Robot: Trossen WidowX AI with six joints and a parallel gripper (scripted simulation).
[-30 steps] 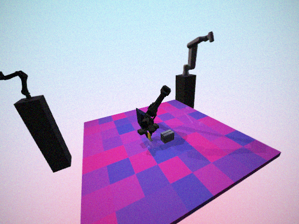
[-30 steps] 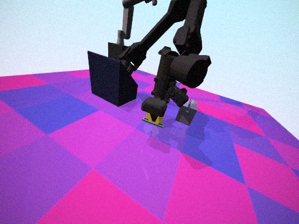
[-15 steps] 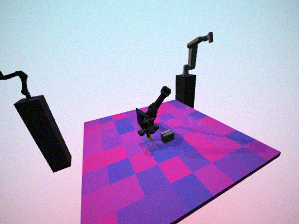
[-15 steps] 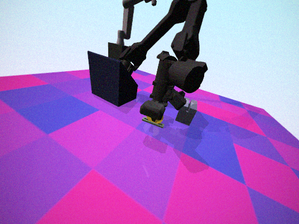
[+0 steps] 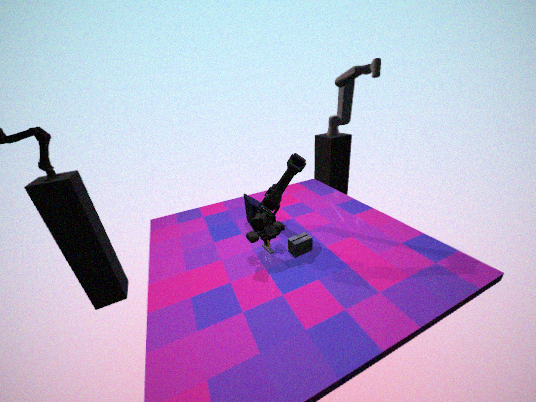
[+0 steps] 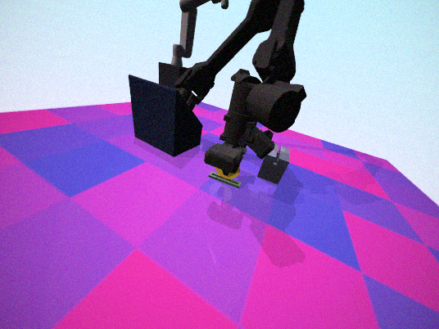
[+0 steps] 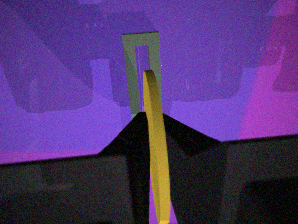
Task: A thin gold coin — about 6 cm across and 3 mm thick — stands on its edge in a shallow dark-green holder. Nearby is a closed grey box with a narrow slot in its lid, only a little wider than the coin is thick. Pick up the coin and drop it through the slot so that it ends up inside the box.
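Observation:
The gold coin [image 7: 156, 150] [image 6: 229, 174] stands on edge between my fingers, seen edge-on in the wrist view. My gripper [image 7: 148, 119] [image 6: 226, 163] [image 5: 267, 239] is shut on the coin, pointing down, low over the floor. The dark-green holder [image 7: 131, 65] [image 6: 224, 180] lies directly under the coin. The coin's lower edge is at the holder; I cannot tell whether it still rests in it. The grey box [image 6: 273, 167] [image 5: 300, 244] with its slotted lid stands a short way to the right of the holder.
A dark blue wedge-shaped block [image 6: 164, 119] [image 5: 252, 207] stands behind the holder at the arm's base. Two black pillars [image 5: 75, 235] [image 5: 332, 160] carrying camera arms stand off the chequered floor at the left and the back.

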